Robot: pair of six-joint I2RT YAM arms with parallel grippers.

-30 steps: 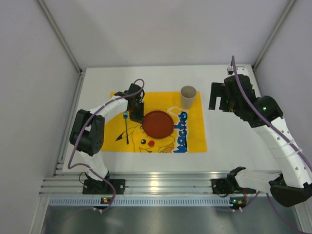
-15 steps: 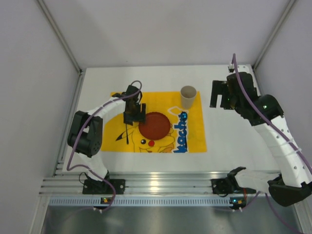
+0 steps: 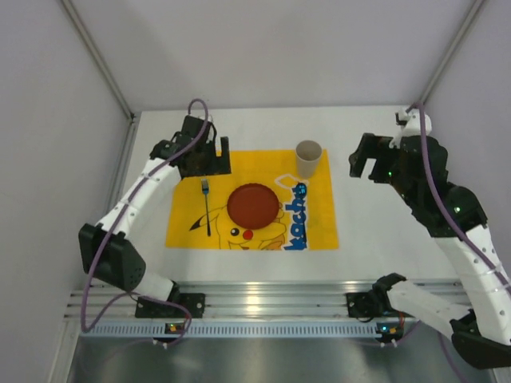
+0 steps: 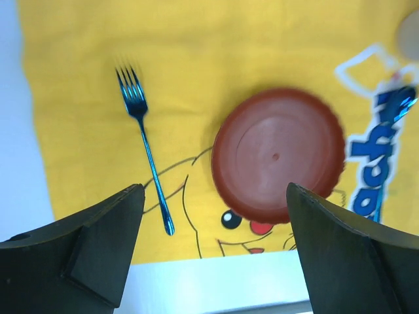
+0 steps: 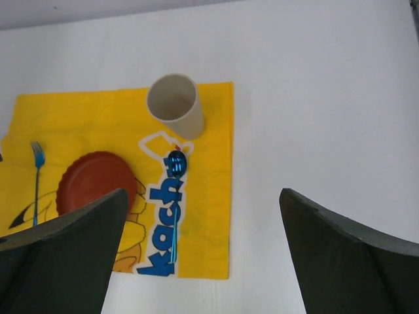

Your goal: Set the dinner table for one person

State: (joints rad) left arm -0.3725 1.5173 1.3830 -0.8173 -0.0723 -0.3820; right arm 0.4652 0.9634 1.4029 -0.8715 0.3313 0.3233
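Note:
On the white dinner table (image 3: 375, 223) lies a yellow Pikachu cloth (image 3: 311, 231). A dark red plate (image 3: 254, 205) (image 4: 278, 154) sits at its middle. A blue fork (image 3: 207, 209) (image 4: 145, 149) lies left of the plate, tines away from me. A beige cup (image 3: 308, 158) (image 5: 175, 104) stands upright at the cloth's back right. A blue spoon (image 5: 175, 190) lies right of the plate on the blue lettering. My left gripper (image 3: 204, 156) (image 4: 214, 196) hangs open and empty above the cloth's back left part. Over the bare table right of the cup, my right gripper (image 3: 371, 163) (image 5: 203, 196) is open and empty.
Grey walls close the table in at the back and on both sides. A metal rail (image 3: 263, 299) with the arm bases runs along the near edge. White tabletop shows right of the cloth (image 5: 314, 163) and behind it.
My left gripper has opened, lifted off the plate's left edge and pulled back to the back left. The right arm has shifted slightly with its jaws still wide.

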